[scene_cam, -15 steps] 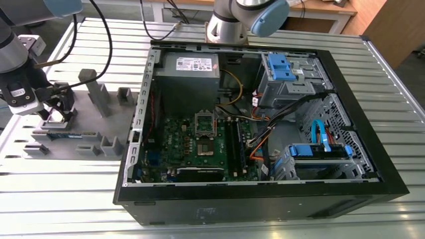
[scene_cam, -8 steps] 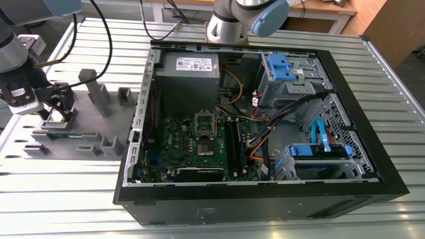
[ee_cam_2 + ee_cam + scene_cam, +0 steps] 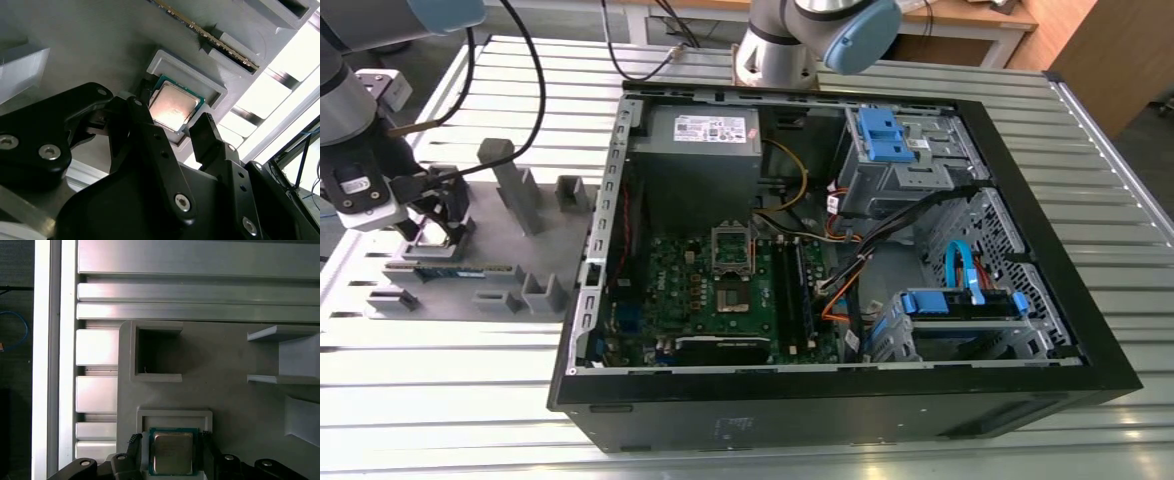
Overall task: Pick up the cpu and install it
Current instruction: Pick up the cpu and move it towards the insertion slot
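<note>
First wrist view: gripper (image 3: 170, 439) is down over the cpu (image 3: 172, 452), one finger on each side of it, jaws open with a thin gap on both sides, so straddling and no grip yet. The second wrist view agrees: silver top sits between the two black fingers (image 3: 202, 125), and neither one clearly touches it. The cpu lies flat in its shallow pocket (image 3: 175, 413) on the grey parts tray (image 3: 240, 440), not lifted. So pick-up looks staged but not made. My read: approach and alignment are done, while close, lift, carry and install are all open. Just past the pocket on the same tray, the memory stick (image 3: 220, 42) stands on edge in its holder, untouched. In the exterior view the tray is on the slatted metal table (image 3: 454, 400) at the exterior view's left, right beside the open computer case (image 3: 854, 420). Inside it, the green motherboard (image 3: 707, 290) lies flat with the socket (image 3: 727, 297) near its middle. The socket looks dark and bare, so nothing is installed. Install side is at zero.
</note>
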`<state>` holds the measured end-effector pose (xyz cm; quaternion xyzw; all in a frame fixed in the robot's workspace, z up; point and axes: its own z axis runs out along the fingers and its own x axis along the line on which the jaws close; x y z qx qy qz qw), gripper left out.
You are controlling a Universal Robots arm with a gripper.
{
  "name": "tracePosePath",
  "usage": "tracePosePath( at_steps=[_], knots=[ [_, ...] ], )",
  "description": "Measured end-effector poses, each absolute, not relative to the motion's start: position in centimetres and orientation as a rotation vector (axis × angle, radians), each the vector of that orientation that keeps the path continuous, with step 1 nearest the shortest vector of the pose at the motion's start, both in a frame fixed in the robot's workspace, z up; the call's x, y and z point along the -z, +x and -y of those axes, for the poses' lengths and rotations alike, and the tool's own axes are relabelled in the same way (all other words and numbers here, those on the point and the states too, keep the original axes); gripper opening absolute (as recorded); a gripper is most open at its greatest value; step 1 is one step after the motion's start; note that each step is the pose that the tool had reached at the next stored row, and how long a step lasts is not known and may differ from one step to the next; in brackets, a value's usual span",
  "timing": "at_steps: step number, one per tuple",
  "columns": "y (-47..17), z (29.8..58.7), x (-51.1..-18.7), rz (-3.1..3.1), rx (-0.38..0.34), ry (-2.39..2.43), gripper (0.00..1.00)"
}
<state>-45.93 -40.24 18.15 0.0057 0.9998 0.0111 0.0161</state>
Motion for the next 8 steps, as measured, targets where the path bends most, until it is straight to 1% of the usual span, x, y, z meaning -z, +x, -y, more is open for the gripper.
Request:
tracePosePath(
  at_steps=[5, 6, 8],
  knots=[
    [-45.93, 40.24, -18.17, -3.109, -0.035, 0.018, 0.57],
    [-45.93, 40.24, -18.17, -3.109, -0.035, 0.018, 0.51],
    [-45.93, 40.24, -18.18, -3.109, -0.035, 0.018, 0.51]
  ],
)
